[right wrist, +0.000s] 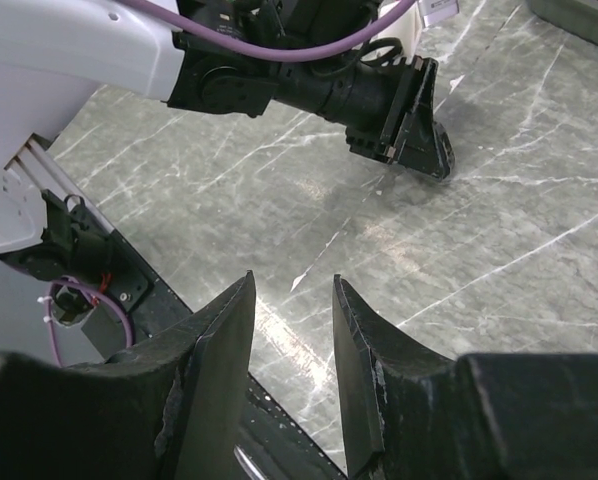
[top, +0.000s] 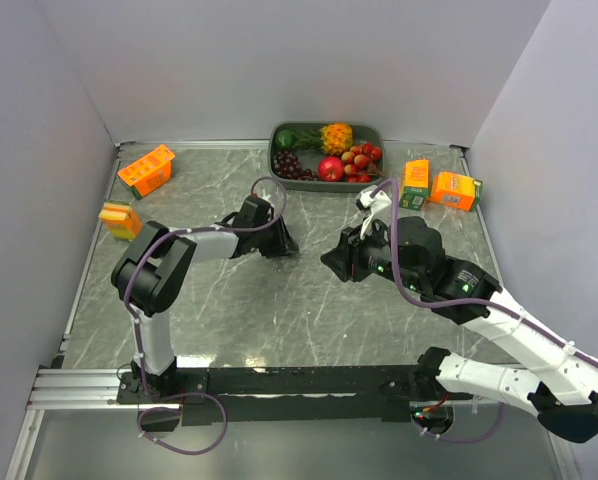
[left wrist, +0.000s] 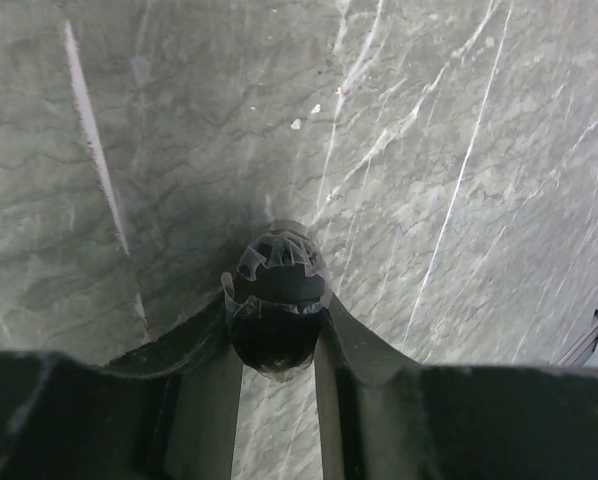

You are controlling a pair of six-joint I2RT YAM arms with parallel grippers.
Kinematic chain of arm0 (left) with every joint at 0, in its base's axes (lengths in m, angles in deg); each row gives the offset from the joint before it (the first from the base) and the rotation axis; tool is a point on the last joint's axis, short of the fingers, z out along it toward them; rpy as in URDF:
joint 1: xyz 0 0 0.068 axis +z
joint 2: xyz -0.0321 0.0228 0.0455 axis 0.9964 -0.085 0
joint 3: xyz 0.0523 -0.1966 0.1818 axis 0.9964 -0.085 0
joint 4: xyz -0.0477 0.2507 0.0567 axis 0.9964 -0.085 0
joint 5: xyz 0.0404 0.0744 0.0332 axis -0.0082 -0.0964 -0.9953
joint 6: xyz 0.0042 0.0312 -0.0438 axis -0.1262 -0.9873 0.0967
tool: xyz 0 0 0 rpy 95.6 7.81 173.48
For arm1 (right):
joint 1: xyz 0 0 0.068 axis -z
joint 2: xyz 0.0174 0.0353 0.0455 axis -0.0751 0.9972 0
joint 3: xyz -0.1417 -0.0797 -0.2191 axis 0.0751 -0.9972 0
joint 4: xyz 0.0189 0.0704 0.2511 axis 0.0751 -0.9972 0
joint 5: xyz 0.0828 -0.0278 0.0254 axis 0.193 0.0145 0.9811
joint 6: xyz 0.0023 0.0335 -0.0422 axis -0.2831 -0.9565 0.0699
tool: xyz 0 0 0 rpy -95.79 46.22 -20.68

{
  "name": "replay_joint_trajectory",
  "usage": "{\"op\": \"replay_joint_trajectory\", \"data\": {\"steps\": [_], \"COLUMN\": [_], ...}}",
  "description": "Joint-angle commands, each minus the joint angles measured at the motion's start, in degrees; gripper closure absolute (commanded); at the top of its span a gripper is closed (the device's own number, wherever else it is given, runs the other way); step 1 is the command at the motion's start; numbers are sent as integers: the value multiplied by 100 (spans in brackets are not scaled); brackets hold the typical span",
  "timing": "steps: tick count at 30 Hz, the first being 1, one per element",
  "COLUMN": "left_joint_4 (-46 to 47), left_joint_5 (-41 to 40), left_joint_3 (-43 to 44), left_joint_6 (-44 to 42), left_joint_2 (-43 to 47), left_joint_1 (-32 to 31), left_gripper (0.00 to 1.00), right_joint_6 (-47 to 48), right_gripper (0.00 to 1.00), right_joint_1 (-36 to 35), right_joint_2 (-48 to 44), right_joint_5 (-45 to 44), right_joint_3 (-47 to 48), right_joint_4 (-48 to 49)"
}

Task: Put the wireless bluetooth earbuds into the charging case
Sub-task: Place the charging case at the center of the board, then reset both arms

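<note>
My left gripper (left wrist: 277,303) is shut on a small dark glossy rounded bud with a clear ridged part, which looks like a black earbud (left wrist: 274,345), and holds it just above the marble table. In the top view this gripper (top: 279,243) is low at the table's middle, and the bud is hidden by the fingers. My right gripper (right wrist: 294,285) is open and empty, hovering above the table (right wrist: 539,250) and facing the left gripper (right wrist: 414,130); in the top view it (top: 334,262) is right of the left one. No charging case or white earbuds are in view.
A dark tray (top: 275,150) of fruit stands at the back centre. Orange cartons lie at the back left (top: 146,170) and left edge (top: 120,220), and two more at the back right (top: 416,184) (top: 455,190). White walls enclose the table.
</note>
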Motion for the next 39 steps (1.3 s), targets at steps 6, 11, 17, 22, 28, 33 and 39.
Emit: {"op": "replay_joint_trajectory", "data": {"steps": [6, 11, 17, 22, 28, 33, 39], "left_joint_4": [-179, -267, -372, -819, -1523, -2042, -2789], "left_joint_5": [161, 100, 99, -6, -365, -2226, -3715], "left_joint_3": [18, -114, -307, -465, -421, -859, -1396], "left_joint_6": [3, -76, -138, -287, -621, -219, 540], "left_joint_2": [46, 187, 442, 1090, 2827, 4428, 5283], "left_joint_1": [130, 156, 226, 270, 262, 235, 209], "left_gripper": [53, 47, 46, 45, 45, 37, 4], "right_joint_6": [-48, -39, -48, -57, 22, 40, -13], "right_gripper": [55, 55, 55, 55, 55, 53, 25], "right_joint_1": [69, 104, 104, 121, 113, 130, 130], "right_joint_2": [-119, -154, -207, -286, -321, -347, -567], "right_joint_5": [21, -32, -59, -59, -155, -384, -541], "right_joint_3": [15, 6, -11, -47, -64, -326, -916], "right_joint_4": [202, 149, 114, 114, 70, 122, 615]}}
